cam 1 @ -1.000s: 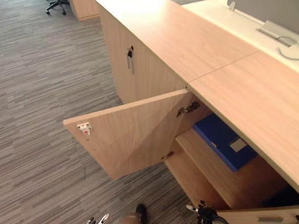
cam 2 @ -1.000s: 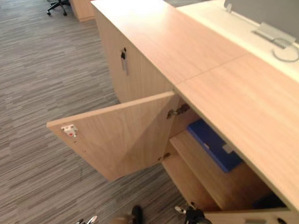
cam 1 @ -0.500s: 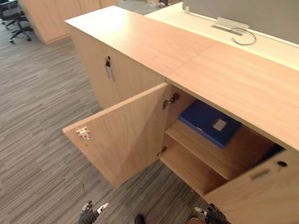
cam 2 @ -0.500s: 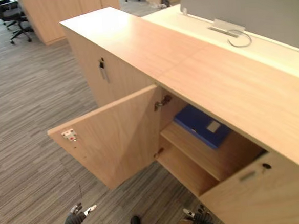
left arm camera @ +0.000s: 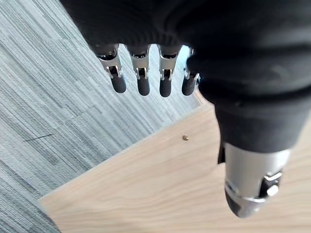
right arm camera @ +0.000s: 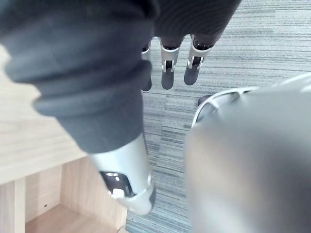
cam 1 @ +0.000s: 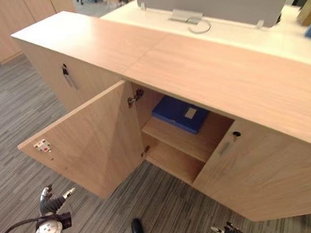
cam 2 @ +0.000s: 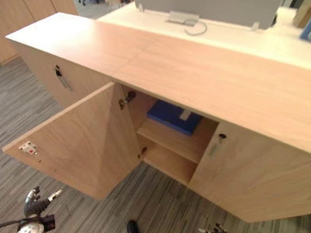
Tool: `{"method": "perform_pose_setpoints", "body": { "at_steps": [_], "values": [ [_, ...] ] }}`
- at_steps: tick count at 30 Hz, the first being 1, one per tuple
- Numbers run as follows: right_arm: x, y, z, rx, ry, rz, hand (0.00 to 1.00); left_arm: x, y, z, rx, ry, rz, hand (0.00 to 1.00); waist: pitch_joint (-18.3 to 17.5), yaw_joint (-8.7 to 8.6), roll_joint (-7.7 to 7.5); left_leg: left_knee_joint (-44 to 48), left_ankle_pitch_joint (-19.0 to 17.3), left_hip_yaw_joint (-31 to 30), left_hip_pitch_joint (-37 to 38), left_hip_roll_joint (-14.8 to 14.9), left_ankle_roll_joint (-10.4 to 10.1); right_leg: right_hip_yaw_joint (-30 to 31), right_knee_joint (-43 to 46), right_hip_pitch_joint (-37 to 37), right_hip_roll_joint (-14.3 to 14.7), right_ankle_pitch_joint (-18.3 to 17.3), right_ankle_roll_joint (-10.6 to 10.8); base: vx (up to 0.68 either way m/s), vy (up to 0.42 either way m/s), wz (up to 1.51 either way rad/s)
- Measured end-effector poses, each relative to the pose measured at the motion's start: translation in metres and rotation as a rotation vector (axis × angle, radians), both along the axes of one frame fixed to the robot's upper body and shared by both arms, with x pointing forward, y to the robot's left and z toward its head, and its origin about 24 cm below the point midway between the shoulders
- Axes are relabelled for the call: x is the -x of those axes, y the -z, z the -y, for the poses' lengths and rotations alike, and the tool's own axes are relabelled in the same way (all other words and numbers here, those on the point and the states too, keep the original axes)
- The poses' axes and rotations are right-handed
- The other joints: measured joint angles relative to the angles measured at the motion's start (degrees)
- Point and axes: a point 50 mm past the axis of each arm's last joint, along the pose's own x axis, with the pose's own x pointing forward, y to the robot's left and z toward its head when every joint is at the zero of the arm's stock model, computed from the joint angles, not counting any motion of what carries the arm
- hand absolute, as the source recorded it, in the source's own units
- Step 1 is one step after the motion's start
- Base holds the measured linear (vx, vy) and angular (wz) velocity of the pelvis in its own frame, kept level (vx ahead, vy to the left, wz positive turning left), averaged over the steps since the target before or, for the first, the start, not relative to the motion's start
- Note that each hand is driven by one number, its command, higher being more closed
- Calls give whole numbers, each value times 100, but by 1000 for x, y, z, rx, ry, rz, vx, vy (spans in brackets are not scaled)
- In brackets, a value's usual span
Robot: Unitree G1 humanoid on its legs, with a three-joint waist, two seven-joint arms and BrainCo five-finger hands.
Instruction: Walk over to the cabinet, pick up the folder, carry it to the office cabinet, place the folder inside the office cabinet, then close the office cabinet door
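- On the upper shelf (cam 1: 196,144) of the open cabinet (cam 1: 211,72) the blue folder (cam 1: 179,114) lies flat. Its long side seems to run along the shelf front. It sits well inside, touching neither hand.
- Left door (cam 1: 93,137) is swung wide over the floor (cam 1: 16,105). Right door (cam 1: 266,178) is shut.
- Left hand (cam 1: 48,204) hangs low, just below the left door's free corner. Its fingers (left arm camera: 142,77) are straight and released, holding nothing.
- Right hand (cam 1: 230,232) is low beneath the right door. Its fingers (right arm camera: 193,68) are also slack and empty.
- Judgement: the folder looks stowed and closing is what remains. The wide door lies ahead of and above the left hand, which is the nearer one. A push should go on the door's outer face, toward the cabinet.
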Motion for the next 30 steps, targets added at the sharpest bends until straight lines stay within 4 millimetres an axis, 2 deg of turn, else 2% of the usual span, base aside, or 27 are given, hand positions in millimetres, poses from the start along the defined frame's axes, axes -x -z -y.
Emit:
{"method": "perform_pose_setpoints", "body": {
  "at_steps": [3, 5, 13, 19, 23, 28, 30],
  "values": [
    [7, 1, -2, -6, -5, -22, 0, 5, 3, -18, 38, -87, -10, 0, -19, -11, -38, -1, -15, -9, -9, 109, -20, 8, -44, -2, 120, -38, -13, -5, -88, -4],
    [7, 1, -2, -5, -21, -26, 0, 16, 6, -29, 31, -133, -61, 0, -22, -9, -43, -1, -29, -11, -4, 119, -38, 15, -91, 21, 168, -37, -11, 31, -48, -1],
    [17, 5, -8, -26, -27, -66, 0, 27, 1, -50, -23, -166, -147, 0, -114, 57, -165, 21, -46, 3, 143, 106, -137, 48, -291, 242, 216, 21, 34, 64, -19, 0],
    [18, 5, -8, -31, -31, -66, 0, 1, -37, -72, -151, -133, -96, 0, -121, 91, -146, 0, -70, 103, 230, 134, -164, 136, -319, 280, 249, 21, 31, 13, -17, -7],
    [21, 5, -8, -37, -27, -65, 0, -9, -56, -85, -237, -117, -116, 0, -130, 101, -138, 0, -115, 222, 349, 139, -171, 291, -318, 302, 247, 23, 30, -3, -5, -16],
    [22, 5, -8, -38, -25, -64, 0, -40, -76, -80, -309, -23, -93, 0, -130, 104, -134, 0, -117, 247, 367, 139, -171, 320, -317, 300, 247, 25, 27, -2, -7, -3],
    [23, 5, -8, -39, -24, -63, 0, -58, -79, -69, -361, 67, -112, 0, -131, 93, -134, 1, -128, 284, 395, 139, -178, 364, -314, 299, 247, 25, 27, 1, -12, -8]
  ]
}}
